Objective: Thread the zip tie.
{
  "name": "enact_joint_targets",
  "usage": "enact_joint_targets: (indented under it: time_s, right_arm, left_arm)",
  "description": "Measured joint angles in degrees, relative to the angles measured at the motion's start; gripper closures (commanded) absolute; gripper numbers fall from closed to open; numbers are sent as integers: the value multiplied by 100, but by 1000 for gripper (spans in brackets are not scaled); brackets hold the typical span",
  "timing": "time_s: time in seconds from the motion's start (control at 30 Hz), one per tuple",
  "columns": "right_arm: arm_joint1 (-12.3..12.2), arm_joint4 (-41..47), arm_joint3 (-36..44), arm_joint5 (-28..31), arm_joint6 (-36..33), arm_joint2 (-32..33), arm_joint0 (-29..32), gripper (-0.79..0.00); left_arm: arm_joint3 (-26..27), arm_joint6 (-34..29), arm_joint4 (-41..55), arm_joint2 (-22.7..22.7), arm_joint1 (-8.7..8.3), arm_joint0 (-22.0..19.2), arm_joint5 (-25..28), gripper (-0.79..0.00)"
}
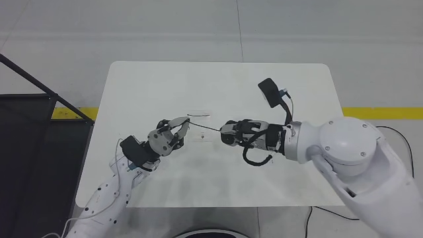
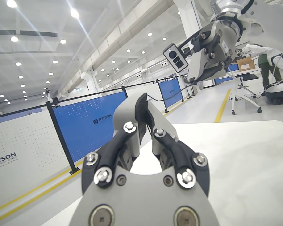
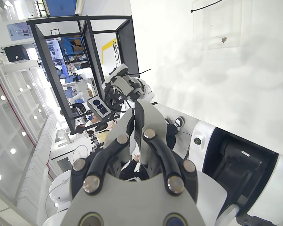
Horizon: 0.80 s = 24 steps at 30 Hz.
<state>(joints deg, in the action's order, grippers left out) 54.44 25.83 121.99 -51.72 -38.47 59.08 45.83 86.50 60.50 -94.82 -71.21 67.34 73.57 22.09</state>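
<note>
1. Take the clear tray (image 3: 226, 24) as your landmark. It lies flat on the white table (image 1: 277, 92), and a loose tie (image 3: 212, 2) rests inside it with its head against one wall.
2. Your left gripper (image 1: 186, 125) is high above the table on the robot's left. Its fingers are pressed together on one end of the zip tie (image 1: 205, 127), and a short length of the strap sticks out past them.
3. Your right gripper (image 1: 225, 132) is high above the table on the opposite side. Its fingers are closed tight too, and the other end of the zip tie meets its fingertips.
4. The zip tie runs from one gripper to the other across the tray, held off the table. In the left wrist view you can see it sag slightly along its length.
</note>
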Motion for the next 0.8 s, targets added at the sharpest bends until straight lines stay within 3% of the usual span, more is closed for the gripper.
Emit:
enact_joint_targets:
  time_s: [0.8]
  right_arm:
    - [-4,485,-57,599,29,285,247,0]
  left_arm:
    - [-28,-32,-63,93,-10,-17,-143,0]
